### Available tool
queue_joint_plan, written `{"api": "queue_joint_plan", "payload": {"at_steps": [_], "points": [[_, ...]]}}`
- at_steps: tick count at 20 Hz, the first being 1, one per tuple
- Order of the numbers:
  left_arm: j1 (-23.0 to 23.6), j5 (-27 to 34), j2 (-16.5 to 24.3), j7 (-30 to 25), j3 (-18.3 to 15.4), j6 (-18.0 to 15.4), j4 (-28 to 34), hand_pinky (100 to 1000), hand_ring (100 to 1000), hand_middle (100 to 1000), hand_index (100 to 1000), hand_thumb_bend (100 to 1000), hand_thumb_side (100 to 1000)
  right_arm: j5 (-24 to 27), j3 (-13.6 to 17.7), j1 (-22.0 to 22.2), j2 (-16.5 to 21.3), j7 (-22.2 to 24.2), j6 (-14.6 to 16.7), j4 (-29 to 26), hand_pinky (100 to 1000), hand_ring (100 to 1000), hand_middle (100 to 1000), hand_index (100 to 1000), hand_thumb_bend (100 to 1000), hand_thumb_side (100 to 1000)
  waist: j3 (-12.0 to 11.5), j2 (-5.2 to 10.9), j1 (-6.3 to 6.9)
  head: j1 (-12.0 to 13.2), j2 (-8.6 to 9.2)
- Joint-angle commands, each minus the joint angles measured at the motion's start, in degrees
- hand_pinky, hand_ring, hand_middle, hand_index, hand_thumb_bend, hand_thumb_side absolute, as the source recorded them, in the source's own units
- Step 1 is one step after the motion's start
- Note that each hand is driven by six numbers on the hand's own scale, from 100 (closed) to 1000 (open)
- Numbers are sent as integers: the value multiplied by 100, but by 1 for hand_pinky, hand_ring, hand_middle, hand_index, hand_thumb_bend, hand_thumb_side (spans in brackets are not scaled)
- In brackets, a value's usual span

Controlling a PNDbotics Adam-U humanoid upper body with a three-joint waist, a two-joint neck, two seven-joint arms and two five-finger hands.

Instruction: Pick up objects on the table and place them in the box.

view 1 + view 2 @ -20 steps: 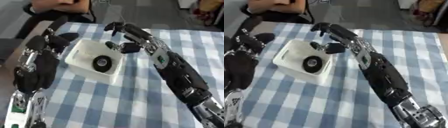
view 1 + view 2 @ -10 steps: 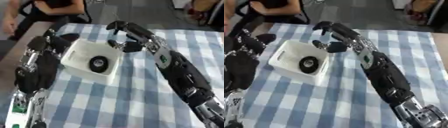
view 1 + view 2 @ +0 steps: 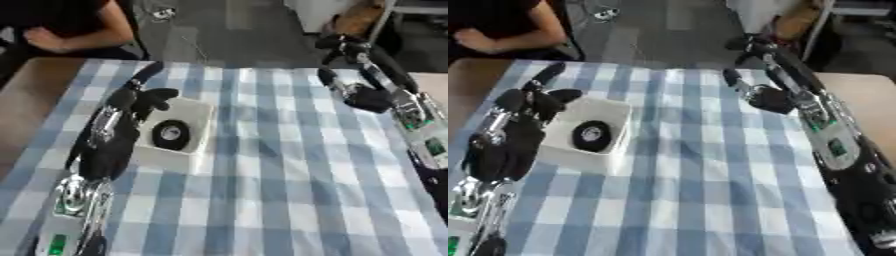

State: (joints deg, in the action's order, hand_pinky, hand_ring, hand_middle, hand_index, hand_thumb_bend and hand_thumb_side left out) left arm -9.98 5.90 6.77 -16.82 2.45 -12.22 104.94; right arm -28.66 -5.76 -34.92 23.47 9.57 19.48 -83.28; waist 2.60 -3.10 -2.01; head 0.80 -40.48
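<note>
Right hand (image 3: 363, 95) is hovering open and empty above the desk (image 3: 262, 190); left hand (image 3: 140, 97) is hovering open beside the box (image 3: 197, 117) holding a black roll (image 3: 171, 135).

The right robot hand (image 3: 767, 97) is drawing away from the white box (image 3: 619, 122), fingers open, toward the counter's far right.

left hand (image 3: 144, 97) crowding box (image 3: 194, 131), cloth (image 3: 280, 190) open
</note>
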Motion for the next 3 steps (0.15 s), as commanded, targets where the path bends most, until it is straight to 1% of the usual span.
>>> {"api": "queue_joint_plan", "payload": {"at_steps": [1, 3], "points": [[10, -141, 80, 43, -59, -33, -54, 933, 758, 986, 613, 100, 999, 59, 357, 387, 100, -211, -296, -756, 920, 657, 828, 867, 276, 854, 57, 96, 24, 120, -28], [55, -200, 116, 84, -101, -67, -96, 933, 758, 986, 612, 100, 998, 105, 523, 876, 113, -344, -411, -1126, 921, 644, 822, 862, 266, 857, 95, 97, 36, 165, -24]]}}
